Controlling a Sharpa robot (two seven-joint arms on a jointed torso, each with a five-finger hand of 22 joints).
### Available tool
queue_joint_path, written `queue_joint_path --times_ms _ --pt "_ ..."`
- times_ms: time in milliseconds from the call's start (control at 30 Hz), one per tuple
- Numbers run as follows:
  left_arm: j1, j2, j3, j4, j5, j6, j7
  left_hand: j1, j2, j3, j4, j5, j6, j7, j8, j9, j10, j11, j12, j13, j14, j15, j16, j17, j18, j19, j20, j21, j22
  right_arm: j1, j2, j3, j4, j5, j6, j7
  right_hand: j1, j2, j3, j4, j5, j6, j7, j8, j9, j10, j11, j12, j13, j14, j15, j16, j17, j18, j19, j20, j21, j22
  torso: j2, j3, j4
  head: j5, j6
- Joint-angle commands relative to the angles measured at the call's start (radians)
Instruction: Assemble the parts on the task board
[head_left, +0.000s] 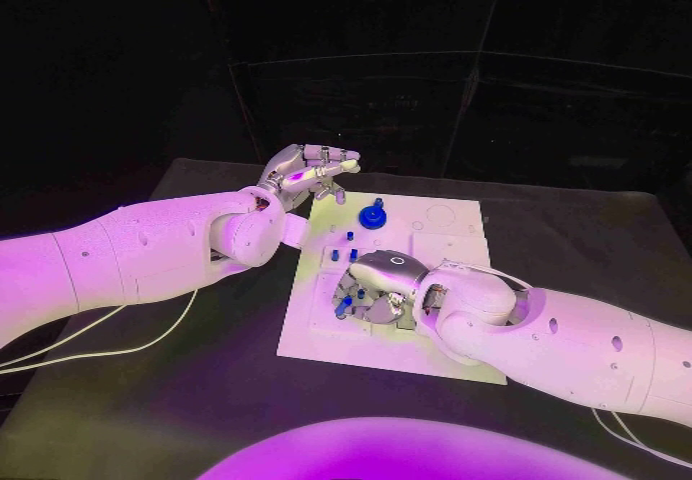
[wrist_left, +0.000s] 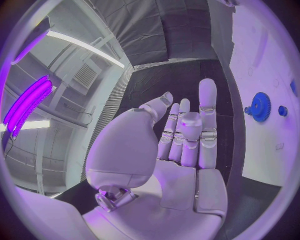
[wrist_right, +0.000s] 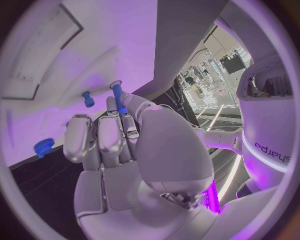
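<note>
Two hands: both over or beside the white task board (head_left: 447, 225) on the black table (head_left: 173, 400).
Right hand (head_left: 378, 290): nearest, palm down over the near-middle of the board; fingers curled together; a blue pin (wrist_right: 117, 95) standing at the fingertips in the right wrist view, contact hard to confirm, so a grip cannot be told.
Writing: "sharpa", read upside down on the white arm (wrist_right: 272, 155) in the right wrist view; no other legible lettering.
Hidden: board surface under the right hand covered by the palm; blue bits (head_left: 343, 305) peeking out beside the fingers, shape unclear.
Small blue pegs (head_left: 351, 237): a few upright in the board just beyond the right hand, too small to describe further.
Short blue peg (wrist_right: 88, 98): upright on the board just beside the pin in the right wrist view.
Blue round piece (wrist_right: 42, 146): near the board's edge in the right wrist view.
Blue gear (head_left: 374, 215): toothed disc with a raised hub, on the far part of the board, apart from both hands.
Left hand (head_left: 306, 172): farthest, raised off the far left corner of the board; one finger bent, the others nearly straight, close side by side, thumb apart, holding nothing.
</note>
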Motion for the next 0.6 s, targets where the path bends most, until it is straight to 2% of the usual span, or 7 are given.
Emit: queue_joint_path --times_ms 33,600 --pt "0.002 0.000 0.001 0.001 0.003 0.011 0.003 0.002 0.008 -0.006 0.002 0.003 -0.007 0.001 -0.003 -0.001 -0.007 0.001 0.004 0.001 -0.006 -0.001 -0.002 0.000 0.020 -0.005 0.003 -0.006 -0.001 0.001 -0.001 0.000 0.001 -0.004 -0.007 -0.013 -0.005 0.007 0.005 0.000 0.005 0.003 0.005 -0.003 0.000 0.047 -0.037 0.002 0.001 0.024 -0.002 0.006 0.000 -0.007 -0.001 0.004 0.004 0.001 0.001 -0.0004 0.0003 0.000 0.000" --pt "0.002 -0.001 0.001 0.001 0.003 0.013 0.002 0.002 0.008 -0.006 0.002 0.003 -0.007 0.001 -0.003 -0.001 -0.007 0.001 0.004 0.001 -0.006 -0.001 -0.002 0.000 0.020 -0.005 0.003 -0.006 -0.001 0.000 -0.007 0.000 0.009 -0.021 -0.007 -0.025 -0.009 0.006 0.006 -0.001 0.008 0.005 0.005 -0.003 0.000 0.049 -0.038 0.000 0.001 0.024 -0.003 0.007 0.001 -0.008 -0.001 0.004 0.005 0.002 0.001 0.0010 -0.0004 0.003 -0.004"
